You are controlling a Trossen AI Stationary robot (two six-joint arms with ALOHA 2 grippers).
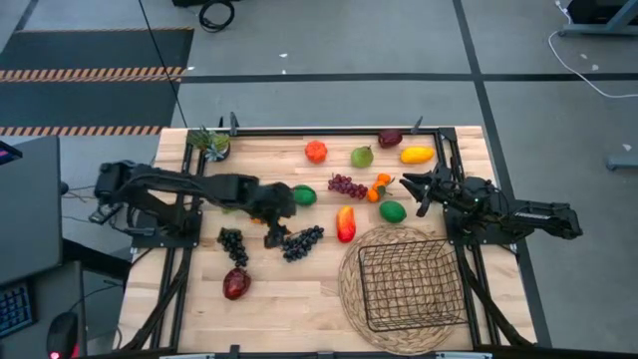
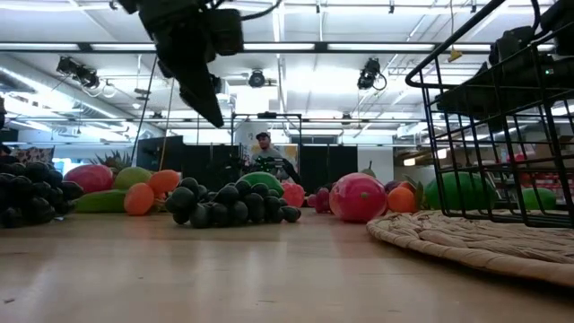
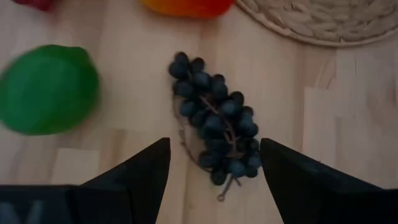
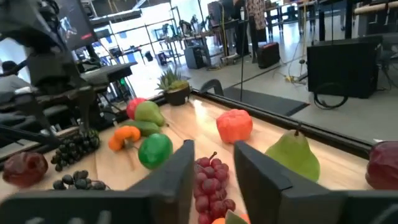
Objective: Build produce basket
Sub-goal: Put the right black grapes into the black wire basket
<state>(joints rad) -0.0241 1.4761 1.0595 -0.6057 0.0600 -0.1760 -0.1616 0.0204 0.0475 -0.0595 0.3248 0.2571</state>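
My left gripper (image 1: 276, 227) is open and hovers above a dark purple grape bunch (image 3: 214, 127) that lies on the wooden table. Its two fingers stand on either side of the bunch's near end, clear of it, as the left wrist view shows. The bunch also shows in the high view (image 1: 302, 242). My right gripper (image 1: 412, 191) is open and empty at the table's right, pointing at a red grape bunch (image 4: 211, 180). The black wire basket (image 1: 411, 282) stands on a round woven mat (image 1: 351, 289) at the near right.
A second dark grape bunch (image 1: 232, 244) and a dark red fruit (image 1: 235, 284) lie near left. A green lime (image 1: 304, 195), a red-yellow mango (image 1: 346, 223), a green fruit (image 1: 393, 211), a pear (image 1: 361, 157) and other produce lie across the far half. A person shows in the room behind (image 2: 265, 148).
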